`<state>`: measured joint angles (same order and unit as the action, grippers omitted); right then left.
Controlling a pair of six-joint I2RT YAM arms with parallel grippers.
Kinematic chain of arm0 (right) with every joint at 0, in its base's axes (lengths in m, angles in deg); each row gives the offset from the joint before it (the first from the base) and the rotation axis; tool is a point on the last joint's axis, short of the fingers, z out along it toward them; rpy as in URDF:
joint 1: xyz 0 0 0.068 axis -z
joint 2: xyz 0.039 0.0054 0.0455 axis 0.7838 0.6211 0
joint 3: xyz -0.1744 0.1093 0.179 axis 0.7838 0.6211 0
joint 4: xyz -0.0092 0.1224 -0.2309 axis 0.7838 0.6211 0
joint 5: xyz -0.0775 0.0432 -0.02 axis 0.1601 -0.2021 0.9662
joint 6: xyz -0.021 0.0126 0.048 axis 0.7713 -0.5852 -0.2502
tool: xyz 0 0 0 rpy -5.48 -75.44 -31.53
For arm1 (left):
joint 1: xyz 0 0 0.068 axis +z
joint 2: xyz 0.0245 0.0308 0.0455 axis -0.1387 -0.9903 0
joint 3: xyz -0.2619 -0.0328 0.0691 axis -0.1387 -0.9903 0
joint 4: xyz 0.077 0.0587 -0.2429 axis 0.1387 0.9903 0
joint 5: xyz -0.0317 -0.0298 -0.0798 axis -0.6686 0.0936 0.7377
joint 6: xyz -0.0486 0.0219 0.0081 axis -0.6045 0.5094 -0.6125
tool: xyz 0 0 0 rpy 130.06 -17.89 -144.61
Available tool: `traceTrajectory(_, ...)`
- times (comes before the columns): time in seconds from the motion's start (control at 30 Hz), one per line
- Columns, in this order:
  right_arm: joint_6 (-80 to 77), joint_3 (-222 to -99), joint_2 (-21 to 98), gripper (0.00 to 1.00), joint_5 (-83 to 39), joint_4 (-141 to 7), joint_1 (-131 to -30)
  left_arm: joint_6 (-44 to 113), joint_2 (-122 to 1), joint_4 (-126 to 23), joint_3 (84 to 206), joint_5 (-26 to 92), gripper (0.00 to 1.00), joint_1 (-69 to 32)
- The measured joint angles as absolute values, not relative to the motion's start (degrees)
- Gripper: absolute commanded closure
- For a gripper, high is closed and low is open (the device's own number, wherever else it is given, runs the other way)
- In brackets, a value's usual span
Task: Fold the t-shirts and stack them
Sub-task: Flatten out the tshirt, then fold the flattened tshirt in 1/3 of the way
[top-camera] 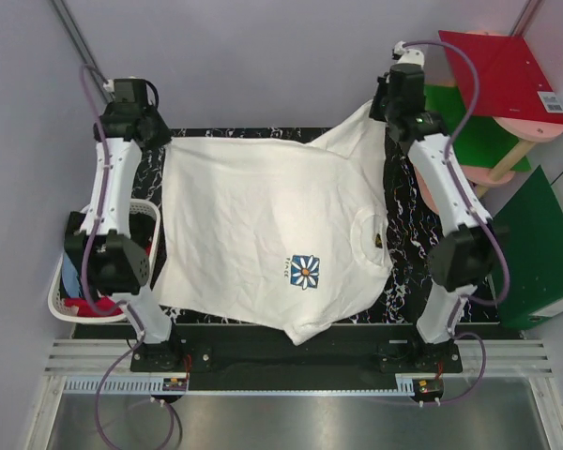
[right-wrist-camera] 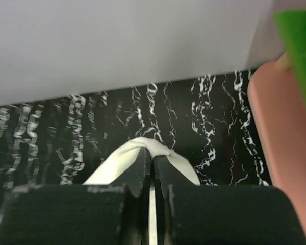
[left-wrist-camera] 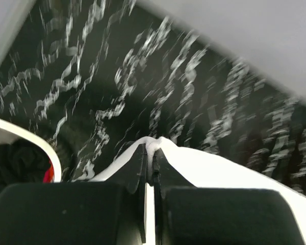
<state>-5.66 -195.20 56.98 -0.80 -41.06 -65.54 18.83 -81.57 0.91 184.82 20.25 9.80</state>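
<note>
The white tee (top-camera: 263, 216) is held up by both grippers, spread in the air over the black marbled table (top-camera: 408, 272), between the two arms. Its collar (top-camera: 371, 234) points right and its hem runs along the left side. A small blue-and-white flower print (top-camera: 305, 270) sits on the chest, toward the near side. One sleeve (top-camera: 310, 328) reaches over the table's near edge.

The left gripper (top-camera: 162, 136) is at the tee's far-left corner. In the left wrist view its jaws are pressed together with a pinch of white cloth between them. The cloth fans out from there over the table.

The right gripper (top-camera: 382, 106) is at the far-right corner, on the far sleeve. That part of the tee is drawn up into a peak toward it. In the right wrist view these jaws are also closed, clamping a narrow fold of white cloth.

A white basket (top-camera: 56, 295) stands left of the table, beside the left arm. It holds red cloth (top-camera: 108, 307) and blue cloth (top-camera: 68, 272). To the right, off the table, are a red board (top-camera: 497, 70), a green board (top-camera: 544, 244) and a pink stand (top-camera: 502, 164).
</note>
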Motion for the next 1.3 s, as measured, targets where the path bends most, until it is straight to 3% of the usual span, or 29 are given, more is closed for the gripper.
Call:
traceTrajectory(0.07, -5.84, -200.27, 66.16, 1.0, -1.59, -39.6, -64.82, 18.85, -88.09, 1.81, 185.31, 20.49, 1.0, 10.19)
traceTrajectory(0.23, -6.56, -226.89, 90.57, 1.0, -3.53, -34.48, -64.1, 17.89, -101.42, 4.81, 195.16, 22.02, 1.0, 10.82)
traceTrajectory(0.4, -8.11, -234.3, 96.78, 1.0, -4.23, -34.24, -63.2, 14.81, -110.69, 3.47, 206.05, 24.8, 1.0, 11.48)
traceTrajectory(0.7, -12.18, -235.94, 103.19, 1.0, -8.91, -34.83, -60.03, 10.53, -122.1, 1.48, 207.14, 30.07, 1.0, 12.11)
traceTrajectory(0.93, -14.91, -230.3, 102.81, 1.0, -13.59, -28.43, -59.81, 10.05, -121.9, 3.56, 200.43, 30.48, 1.0, 14.39)
traceTrajectory(1.3, -16.35, -224.16, 96.5, 1.0, -18.07, -18.64, -59.86, 9.67, -119.41, 7.54, 206.05, 30.51, 1.0, 17.95)
